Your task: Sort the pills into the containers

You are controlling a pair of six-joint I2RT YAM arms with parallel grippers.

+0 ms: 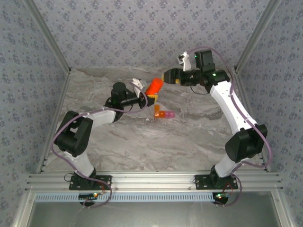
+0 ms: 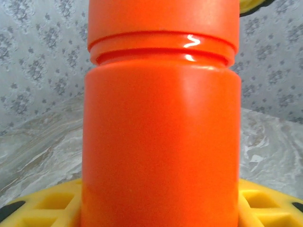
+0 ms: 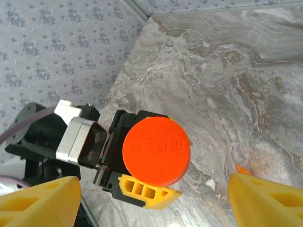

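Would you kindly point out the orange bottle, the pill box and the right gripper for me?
orange bottle [image 3: 156,150], right wrist view, on its round cap.
pill box [image 1: 163,114], top external view, where the orange and pink cells join.
right gripper [image 1: 167,76], top external view, midway between its fingertips.

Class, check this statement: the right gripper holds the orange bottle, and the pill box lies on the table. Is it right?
No. The left gripper holds the bottle, as the top view shows. The pill box does lie on the table.
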